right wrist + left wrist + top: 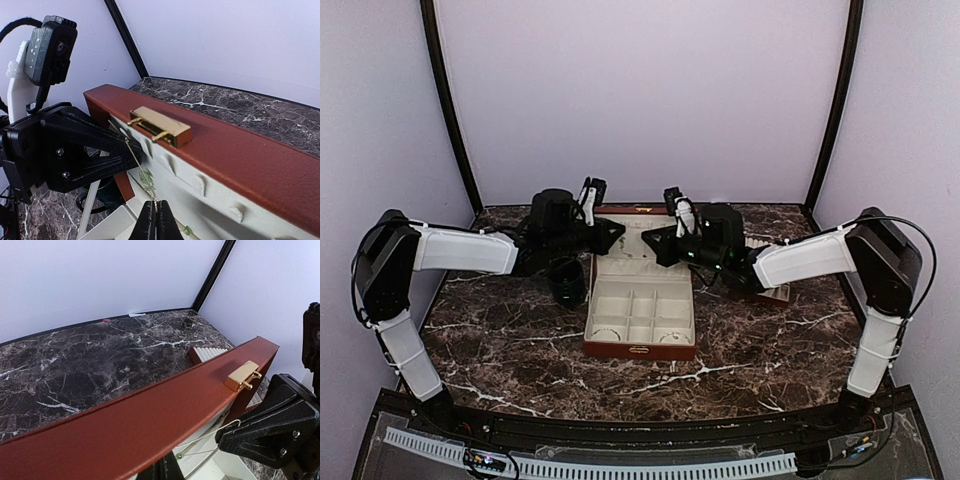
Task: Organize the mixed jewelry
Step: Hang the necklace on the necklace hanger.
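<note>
Jewelry I can make out is round bracelets in the box's front compartments and 1 fine, pale metal chain (136, 161) strung with small green beads (145, 177). It hangs in the air just in front of the cream padded inside of the box lid (125, 435). My right hand (155, 210) is closed, its 2 slim black fingertips pinching one end of the chain. The strand runs sideways to the pointed tip of my left hand (612, 234), which is also closed and seems to hold the other end.

The box (640, 351) is rectangular with a grained red-brown skin. It stands open on the dark, white-veined marble surface (520, 340), and its cream base is split into square compartments. A shiny gold clasp (160, 126) sits on the lid's top edge. A dark round cup (566, 283) stands left of the box, and a ridged cream tray (210, 353) lies to its right.
</note>
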Robot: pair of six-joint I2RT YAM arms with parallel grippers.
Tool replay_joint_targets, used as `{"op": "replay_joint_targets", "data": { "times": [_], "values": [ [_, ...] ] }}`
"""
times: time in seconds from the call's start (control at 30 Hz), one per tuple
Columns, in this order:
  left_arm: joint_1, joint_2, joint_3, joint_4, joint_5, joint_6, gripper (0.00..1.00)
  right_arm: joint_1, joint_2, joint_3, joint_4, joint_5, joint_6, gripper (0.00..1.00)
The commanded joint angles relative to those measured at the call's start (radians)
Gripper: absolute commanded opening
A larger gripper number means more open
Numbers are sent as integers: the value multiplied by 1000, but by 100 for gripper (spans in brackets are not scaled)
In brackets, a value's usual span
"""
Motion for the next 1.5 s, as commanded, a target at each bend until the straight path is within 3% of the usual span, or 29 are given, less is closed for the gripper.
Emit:
{"op": "replay_joint_targets", "data": {
  "times": [0.0, 1.13, 1.47],
  "values": [
    [1, -11, 38, -8, 6, -30, 0, -4, -43, 8, 21, 44, 50, 0],
    [-28, 67, 128, -63, -28, -52, 0, -11, 43, 179, -198, 128, 96, 0],
    [-62, 31, 78, 51, -94, -31, 0, -11, 18, 156, -154, 123, 85, 0]
  ]
}}
